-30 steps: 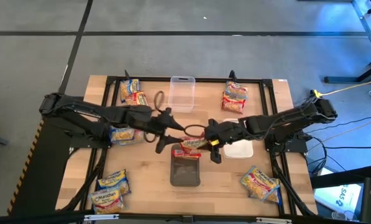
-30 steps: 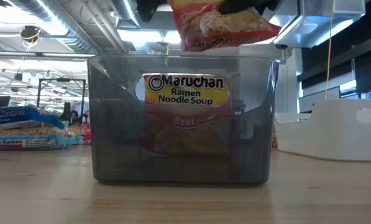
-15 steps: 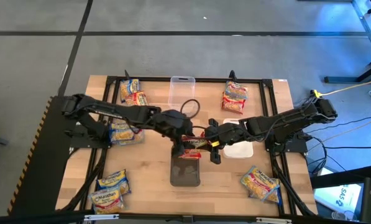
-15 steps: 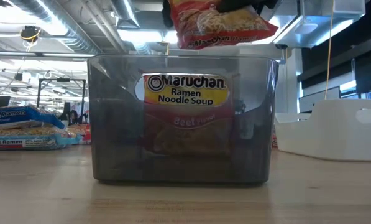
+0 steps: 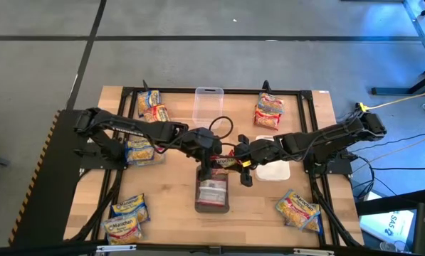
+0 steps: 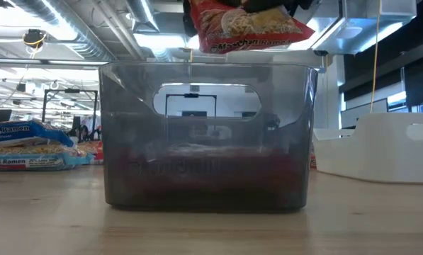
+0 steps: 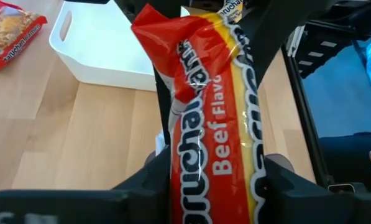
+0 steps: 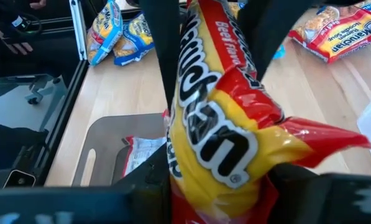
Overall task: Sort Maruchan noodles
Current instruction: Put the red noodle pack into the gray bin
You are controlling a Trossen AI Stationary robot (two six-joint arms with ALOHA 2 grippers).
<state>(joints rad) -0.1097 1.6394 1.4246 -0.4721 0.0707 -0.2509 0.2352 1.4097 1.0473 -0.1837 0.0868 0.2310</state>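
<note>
We see both end effectors meeting at the tabletop's middle, above the grey bin [image 5: 213, 195]. The right end effector [image 5: 235, 161] is clamped on a red beef packet [image 5: 223, 163]; the left end effector [image 5: 213, 158] also has its fingers closed on that packet. Another packet [image 5: 213, 192] lies flat inside the bin

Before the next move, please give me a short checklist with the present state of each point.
1. Red beef packet gripped by right gripper: ok.
2. Left gripper also closed on that packet: ok, fingers at both sides in the left wrist view.
3. Packet over the grey bin: ok.
4. Packet in the bin lying flat: ok.
5. White bin clear of the packet's path: ok.
6. Which gripper must release first: cannot tell.
</note>
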